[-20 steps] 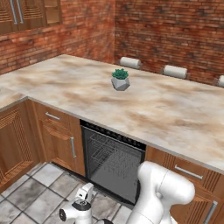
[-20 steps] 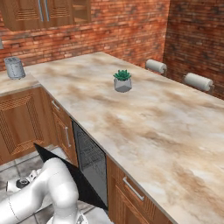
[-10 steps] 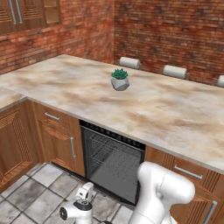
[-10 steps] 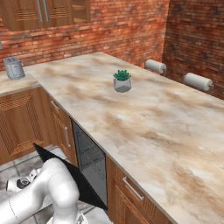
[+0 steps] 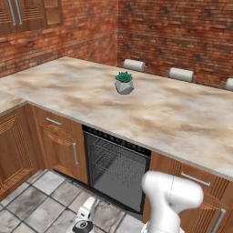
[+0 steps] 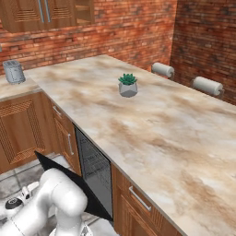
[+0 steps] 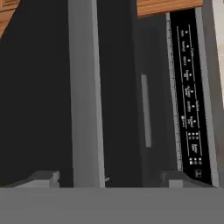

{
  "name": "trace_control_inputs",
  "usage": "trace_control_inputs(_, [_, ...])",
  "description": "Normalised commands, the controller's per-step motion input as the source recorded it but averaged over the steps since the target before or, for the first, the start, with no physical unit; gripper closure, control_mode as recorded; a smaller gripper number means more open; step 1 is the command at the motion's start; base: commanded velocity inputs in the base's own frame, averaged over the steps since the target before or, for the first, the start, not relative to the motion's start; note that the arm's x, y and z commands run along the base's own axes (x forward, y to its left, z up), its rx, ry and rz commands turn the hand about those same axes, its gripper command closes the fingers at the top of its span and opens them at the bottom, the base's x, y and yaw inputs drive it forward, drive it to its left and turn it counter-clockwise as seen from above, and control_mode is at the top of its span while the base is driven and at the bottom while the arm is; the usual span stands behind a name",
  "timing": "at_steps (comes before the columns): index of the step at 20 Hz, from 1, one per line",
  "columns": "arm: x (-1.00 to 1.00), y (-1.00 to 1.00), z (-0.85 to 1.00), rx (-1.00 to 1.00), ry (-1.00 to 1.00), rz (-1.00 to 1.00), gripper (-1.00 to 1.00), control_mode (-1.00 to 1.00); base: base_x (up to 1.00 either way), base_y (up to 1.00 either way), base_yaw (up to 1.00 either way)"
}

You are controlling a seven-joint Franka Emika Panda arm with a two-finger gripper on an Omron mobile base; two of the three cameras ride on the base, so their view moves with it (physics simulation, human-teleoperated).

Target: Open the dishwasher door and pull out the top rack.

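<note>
The dishwasher door (image 6: 69, 182) is seen only partly open, tilted about halfway down, as a flat black panel in front of the open cavity under the marble counter (image 5: 150, 113). In the hand view the silver bar handle (image 7: 85, 96) runs along the picture, and the 2 finger tips of the gripper (image 7: 107, 177) are seen wide apart on both sides of it, with nothing pressed between them, so the claw is judged to be open and holding nothing. The top rack (image 5: 111, 159) is seen inside the cavity, in its upper part, as a grey wire grid that is not yet pulled out. The door is judged to be stiff and rather heavy, but it hangs on a hinge. The rack is judged to be light and rigid, made of thin wires, and it probably slides on rails; the wires are smooth and could slip between the pads. It is best taken at the middle of its front edge, so that it is pulled straight and does not jam on 1 side. A small potted plant (image 5: 124, 83) stands on the counter, well apart from the work.
</note>
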Motion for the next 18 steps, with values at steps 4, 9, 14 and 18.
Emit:
trace_control_inputs(4, [-1.0, 0.49, 0.01, -0.16, -0.38, 0.0, -1.0, -1.0, 0.0, 0.0, 0.0])
trace_control_inputs(9, [-0.92, 0.38, 0.49, -0.07, -0.32, 0.0, -1.0, -1.0, 0.0, 0.0, 0.0])
trace_control_inputs(14, [-0.27, 0.23, 1.0, 0.02, -0.18, -0.02, -1.0, -1.0, 0.0, 0.0, 0.0])
trace_control_inputs(18, [0.0, 0.13, 1.0, 0.11, -0.01, -0.08, -1.0, -1.0, 0.0, 0.0, 0.0])
